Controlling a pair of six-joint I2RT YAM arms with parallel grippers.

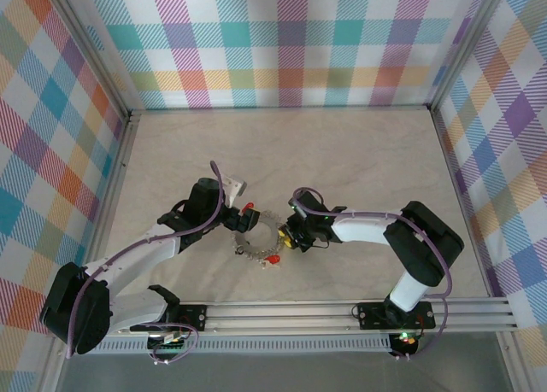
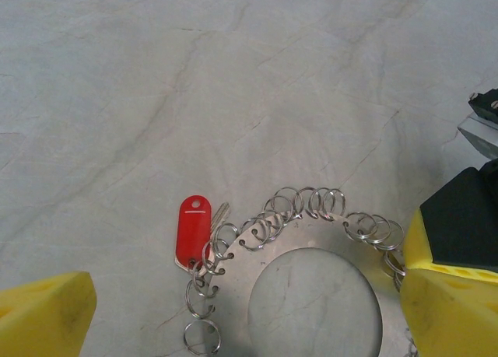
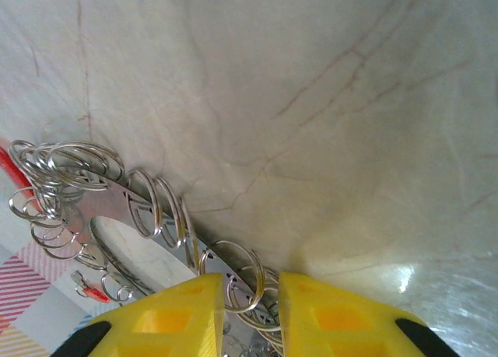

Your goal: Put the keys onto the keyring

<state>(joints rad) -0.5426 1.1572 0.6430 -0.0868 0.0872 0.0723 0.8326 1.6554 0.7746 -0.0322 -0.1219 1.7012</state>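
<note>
The keyring [image 1: 256,236] is a flat silvery disc with a wide hole, rimmed with several small split rings, lying mid-table. One red-headed key [image 2: 193,231] hangs on a split ring at its far-left rim [image 1: 249,207]. A second red key [image 1: 274,260] lies at its near-right rim [image 3: 92,293]. My left gripper [image 2: 249,314] is open wide, its yellow fingers [image 2: 43,314] straddling the keyring [image 2: 311,295] without touching it. My right gripper [image 3: 253,310] stands narrowly open around the keyring's rim [image 3: 233,283], with a visible gap beside one split ring.
The pale marbled tabletop [image 1: 342,153] stretches behind the keyring. Plaid walls [image 1: 282,42] close off the back and both sides. An aluminium rail [image 1: 342,311] carrying the arm bases runs along the near edge.
</note>
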